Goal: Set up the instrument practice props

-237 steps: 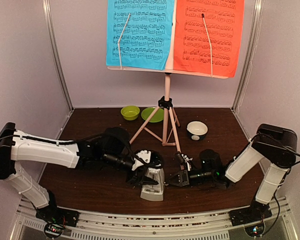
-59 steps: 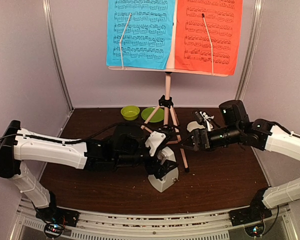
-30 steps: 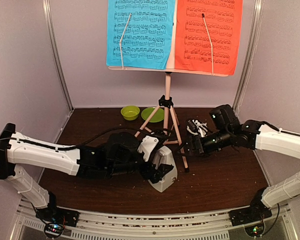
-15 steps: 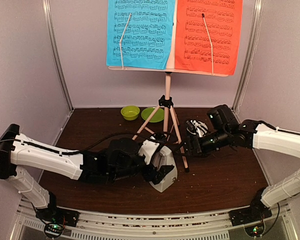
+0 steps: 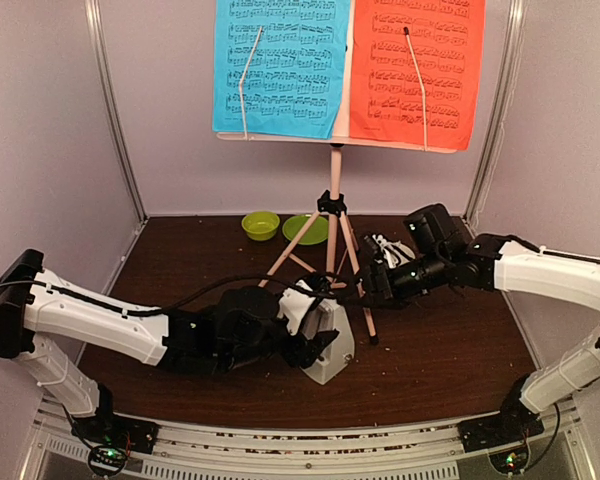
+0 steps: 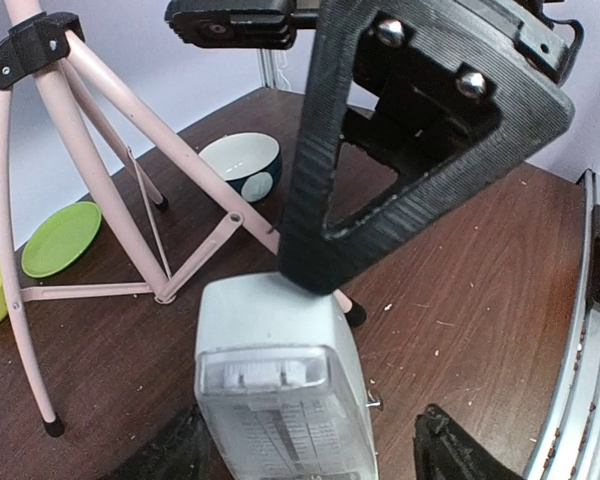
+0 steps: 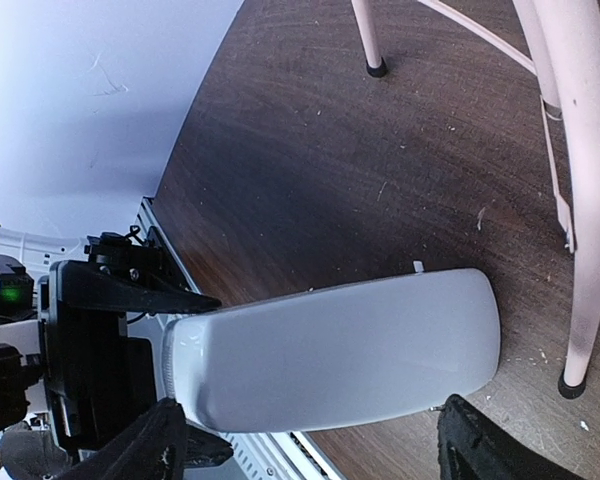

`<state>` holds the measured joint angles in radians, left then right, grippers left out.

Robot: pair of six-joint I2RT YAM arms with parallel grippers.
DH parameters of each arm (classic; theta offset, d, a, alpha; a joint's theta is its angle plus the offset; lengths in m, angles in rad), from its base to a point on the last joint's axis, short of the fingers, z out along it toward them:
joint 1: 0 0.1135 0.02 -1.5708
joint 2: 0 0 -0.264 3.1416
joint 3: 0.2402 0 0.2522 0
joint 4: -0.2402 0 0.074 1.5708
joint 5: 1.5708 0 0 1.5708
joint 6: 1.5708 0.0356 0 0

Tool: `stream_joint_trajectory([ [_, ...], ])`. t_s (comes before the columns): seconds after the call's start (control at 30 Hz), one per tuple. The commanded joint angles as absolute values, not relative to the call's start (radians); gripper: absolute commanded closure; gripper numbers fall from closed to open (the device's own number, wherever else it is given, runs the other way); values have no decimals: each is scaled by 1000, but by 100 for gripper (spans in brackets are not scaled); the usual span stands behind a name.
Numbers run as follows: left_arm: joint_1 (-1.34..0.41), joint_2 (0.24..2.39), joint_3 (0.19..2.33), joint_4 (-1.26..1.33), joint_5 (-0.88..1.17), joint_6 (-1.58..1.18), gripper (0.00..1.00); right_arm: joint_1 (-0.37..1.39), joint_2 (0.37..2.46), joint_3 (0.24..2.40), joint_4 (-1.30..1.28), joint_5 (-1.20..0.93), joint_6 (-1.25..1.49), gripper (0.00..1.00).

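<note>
The pale pink music stand [image 5: 332,190] stands at the back centre, with a blue sheet [image 5: 280,65] and a red sheet [image 5: 415,70] on its desk. The cream metronome [image 5: 332,350] stands upright on the table in front of the tripod. My left gripper [image 5: 315,345] straddles its lower body. In the left wrist view the metronome [image 6: 280,400] sits between the fingers, with a gap on the right side. My right gripper [image 5: 365,290] is open just above it. One of its fingers [image 6: 330,200] rests against the metronome's top.
A green bowl [image 5: 260,224] and a green plate [image 5: 305,230] lie behind the tripod's legs [image 6: 130,110]. A white-and-dark bowl [image 6: 242,165] sits at the back right, under my right arm. A tripod foot [image 7: 572,385] stands right beside the metronome [image 7: 340,345].
My left jaws have widened round the metronome. My right gripper has moved up, to the metronome's top.
</note>
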<state>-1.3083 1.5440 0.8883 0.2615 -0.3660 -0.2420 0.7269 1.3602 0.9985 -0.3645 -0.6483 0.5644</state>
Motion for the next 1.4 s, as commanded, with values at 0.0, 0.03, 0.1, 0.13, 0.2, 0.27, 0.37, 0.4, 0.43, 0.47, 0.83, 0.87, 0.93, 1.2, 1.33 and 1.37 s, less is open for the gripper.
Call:
stream_joint_trajectory([
  [0.0, -1315, 1530, 917, 262, -390, -222, 30, 733, 1372, 1037, -312, -656, 587, 13],
  [0.03, -1315, 1534, 920, 261, -398, -222, 32, 732, 1373, 1034, -305, -658, 590, 14],
  [0.1, -1315, 1538, 926, 263, -413, -225, 34, 732, 1377, 1031, -293, -659, 595, 14],
  [0.13, -1313, 1541, 929, 262, -421, -228, 35, 733, 1379, 1030, -290, -661, 596, 14],
  [0.2, -1312, 1546, 937, 253, -436, -232, 37, 733, 1383, 1020, -280, -661, 599, 14],
  [0.27, -1313, 1549, 947, 235, -447, -236, 38, 733, 1385, 1005, -271, -662, 602, 15],
  [0.37, -1312, 1545, 944, 237, -457, -241, 40, 735, 1379, 976, -254, -666, 606, 15],
  [0.4, -1311, 1541, 941, 242, -458, -243, 40, 736, 1374, 971, -252, -665, 605, 15],
  [0.43, -1310, 1539, 940, 246, -458, -244, 40, 737, 1373, 968, -251, -666, 603, 15],
  [0.47, -1308, 1539, 939, 251, -457, -244, 40, 739, 1373, 966, -251, -664, 601, 15],
  [0.83, -1303, 1535, 949, 247, -444, -233, 45, 750, 1382, 907, -241, -622, 594, 17],
  [0.87, -1304, 1538, 954, 243, -446, -232, 45, 750, 1382, 902, -241, -620, 593, 17],
  [0.93, -1303, 1545, 961, 239, -450, -230, 45, 750, 1380, 894, -243, -614, 591, 17],
  [1.2, -1287, 1573, 991, 201, -443, -267, 51, 750, 1397, 874, -249, -600, 569, 17],
  [1.33, -1287, 1556, 968, 224, -426, -265, 57, 750, 1403, 866, -258, -587, 552, 18],
  [1.37, -1287, 1550, 962, 226, -422, -261, 59, 750, 1404, 866, -261, -583, 548, 18],
])
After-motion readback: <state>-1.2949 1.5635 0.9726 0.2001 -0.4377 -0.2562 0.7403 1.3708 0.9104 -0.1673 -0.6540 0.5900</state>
